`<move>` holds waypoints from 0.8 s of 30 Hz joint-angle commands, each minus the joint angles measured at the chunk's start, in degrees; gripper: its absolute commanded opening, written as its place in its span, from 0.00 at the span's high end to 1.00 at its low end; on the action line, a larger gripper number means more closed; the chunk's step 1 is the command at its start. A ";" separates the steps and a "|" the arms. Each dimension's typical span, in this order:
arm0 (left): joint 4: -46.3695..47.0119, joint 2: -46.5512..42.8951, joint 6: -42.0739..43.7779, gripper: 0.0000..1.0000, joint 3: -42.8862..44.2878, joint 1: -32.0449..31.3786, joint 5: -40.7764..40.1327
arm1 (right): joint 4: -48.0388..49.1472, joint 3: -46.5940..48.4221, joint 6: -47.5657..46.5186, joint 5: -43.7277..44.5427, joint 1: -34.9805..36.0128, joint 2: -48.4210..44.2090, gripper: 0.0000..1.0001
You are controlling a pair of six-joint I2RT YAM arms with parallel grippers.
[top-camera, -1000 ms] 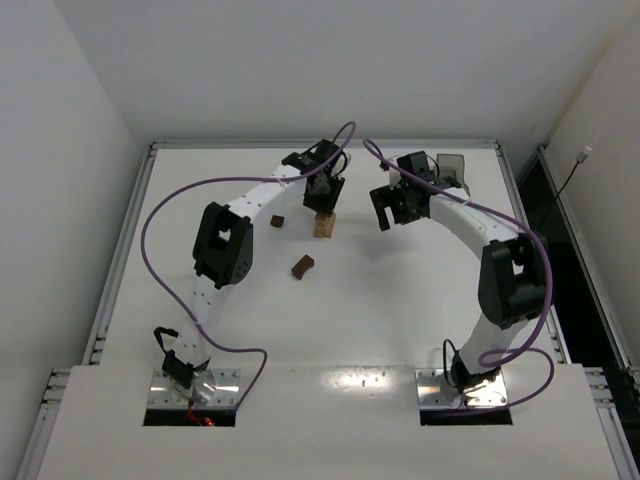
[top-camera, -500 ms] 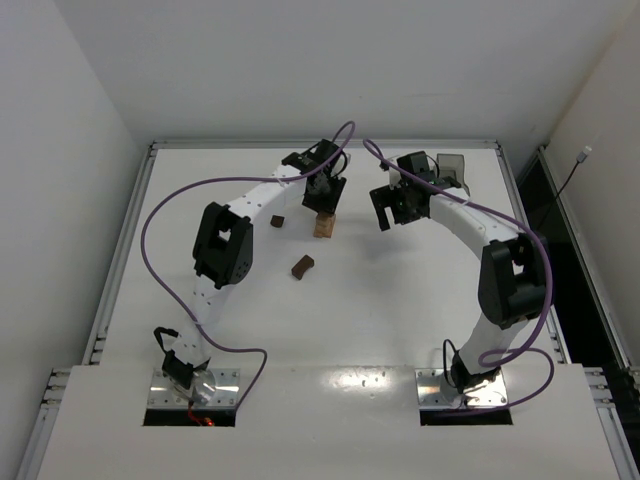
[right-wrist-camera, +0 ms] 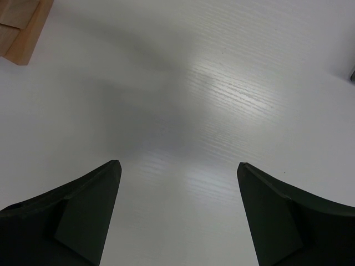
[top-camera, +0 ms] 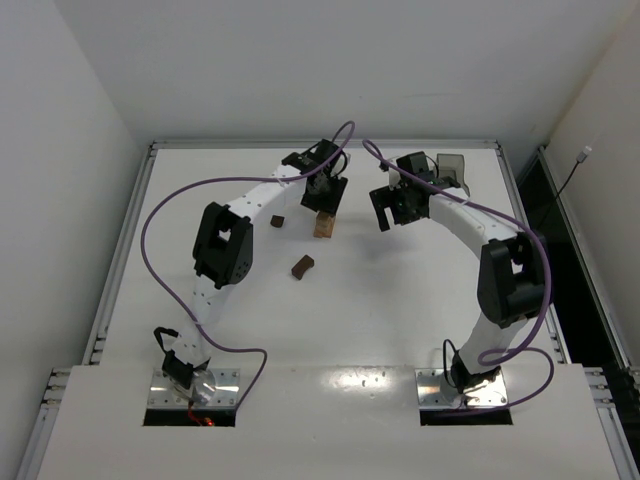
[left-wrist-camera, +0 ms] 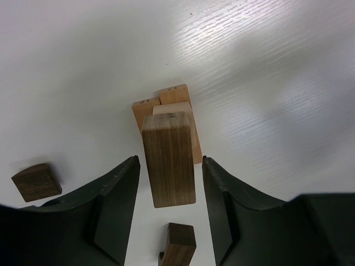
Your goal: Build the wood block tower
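Note:
The tower point(top-camera: 324, 226) stands at the table's far middle: light tan blocks point(left-wrist-camera: 166, 105) below and a dark brown bar point(left-wrist-camera: 168, 166) lying on top. My left gripper point(left-wrist-camera: 170, 160) straddles that bar from above, open, with a thin gap showing on each side of it. A dark brown cube point(top-camera: 277, 221) point(left-wrist-camera: 36, 182) lies to the tower's left. A dark notched piece point(top-camera: 303, 266) point(left-wrist-camera: 178, 244) lies nearer the arms. My right gripper point(top-camera: 383, 214) point(right-wrist-camera: 176, 166) hovers right of the tower, open and empty over bare table; the tan blocks point(right-wrist-camera: 19, 25) show at its top left corner.
A translucent grey tray point(top-camera: 452, 170) sits at the back right, behind the right arm. Purple cables arc over both arms. The table has a raised rim point(top-camera: 320, 144) along its far edge.
The left jaws have spread apart from the dark brown bar, which stays on the tan blocks. Neither arm has visibly shifted.

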 commanded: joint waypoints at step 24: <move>2.18 -7.78 0.30 0.47 -2.97 -2.86 -5.03 | 1.64 0.49 -0.30 -0.11 -0.15 -1.48 0.17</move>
